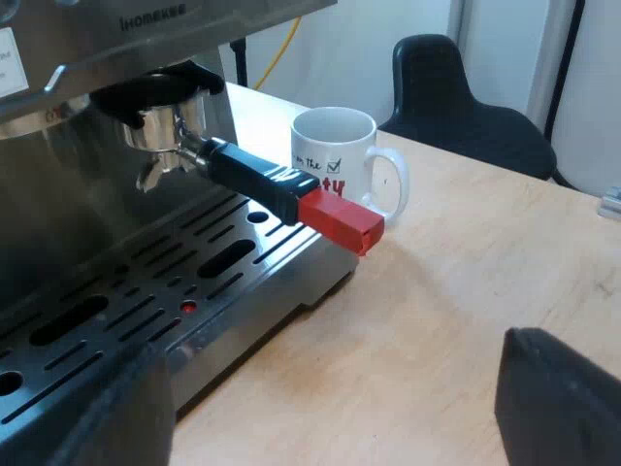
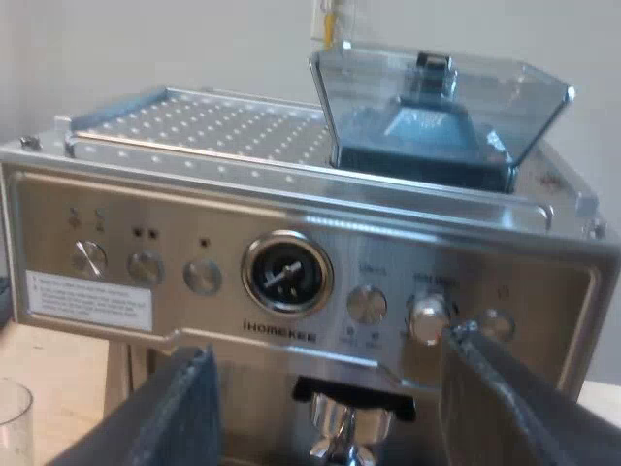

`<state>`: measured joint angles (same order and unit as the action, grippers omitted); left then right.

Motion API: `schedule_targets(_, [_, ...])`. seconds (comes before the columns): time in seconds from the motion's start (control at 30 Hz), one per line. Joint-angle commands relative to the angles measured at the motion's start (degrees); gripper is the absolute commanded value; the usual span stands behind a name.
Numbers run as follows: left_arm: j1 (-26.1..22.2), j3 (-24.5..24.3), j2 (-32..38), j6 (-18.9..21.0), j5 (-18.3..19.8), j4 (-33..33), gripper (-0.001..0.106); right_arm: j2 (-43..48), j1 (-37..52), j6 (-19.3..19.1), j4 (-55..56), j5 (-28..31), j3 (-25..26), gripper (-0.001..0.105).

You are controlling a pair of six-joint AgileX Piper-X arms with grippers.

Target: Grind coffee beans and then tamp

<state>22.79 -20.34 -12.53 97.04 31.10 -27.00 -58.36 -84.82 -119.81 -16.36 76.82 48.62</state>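
Note:
The metal holder [image 1: 165,126] is locked into the espresso machine [image 1: 87,58], its dark handle [image 1: 257,177] sticking out over the drip tray and ending in red [image 1: 340,221]. A white mug [image 1: 335,160] stands on the table just beyond the red end. My left gripper [image 1: 330,388] is open low over the table by the drip tray's corner, short of the handle, holding nothing. My right gripper [image 2: 335,374] is open in front of the machine's control panel [image 2: 291,282], higher than the holder's metal head [image 2: 349,422]. The bean hopper [image 2: 437,107] sits on the machine's top.
The slotted drip tray [image 1: 194,282] lies under the holder. A measuring glass [image 2: 12,422] stands beside the machine. A black chair [image 1: 456,97] is past the table's edge behind the mug. Bare wooden table [image 1: 466,282] stretches beside the mug.

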Motion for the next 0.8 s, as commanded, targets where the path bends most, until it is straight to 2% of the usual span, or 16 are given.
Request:
schedule_targets(0.03, [0.36, -0.61, 0.34, 1.15, 1.34, -0.25, 0.069, 0.51, 0.19, 2.26, 3.58, 0.45, 2.40, 0.054])
schedule_targets(0.2, [0.36, -0.61, 0.34, 1.14, 2.19, -0.25, 0.069, 0.40, 1.83, 8.66, 13.56, -2.13, 6.19, 0.054])
schedule_targets(0.33, [0.36, -0.61, 0.34, 1.80, 2.19, -0.25, 0.069, 0.40, 6.07, 22.56, 26.40, -10.24, 10.12, 0.054])
schedule_targets(0.4, [0.36, -0.61, 0.34, 1.79, 2.19, -0.25, 0.069, 0.18, 9.57, 32.70, 37.89, -15.65, 12.47, 0.054])
schedule_targets(0.43, [0.36, -0.61, 0.34, 1.79, 2.19, -0.25, 0.069, 0.10, 10.21, 34.00, 39.73, -16.85, 12.95, 0.054])
schedule_targets(0.5, [0.36, -0.61, 0.34, 1.79, 2.19, -0.25, 0.069, -0.23, 13.87, 40.23, 49.01, -22.73, 14.33, 0.054])
schedule_targets(0.53, [0.36, -0.61, 0.34, 1.79, 2.19, -0.25, 0.069, -0.25, 14.76, 41.33, 50.85, -23.83, 14.49, 0.054])
schedule_targets(0.6, [0.36, -0.61, 0.34, 1.79, 2.19, -0.25, 0.069, -0.37, 17.81, 43.57, 55.20, -29.70, 14.65, 0.054])
schedule_targets(0.67, [0.36, -0.61, 0.34, 1.79, 2.19, -0.25, 0.069, -0.64, 19.76, 45.29, 57.40, -32.35, 14.65, 0.054])
schedule_targets(0.8, [0.36, -0.61, 0.34, 1.79, 2.19, -0.25, 0.069, -1.87, 22.76, 48.04, 58.26, -39.06, 14.65, 0.054])
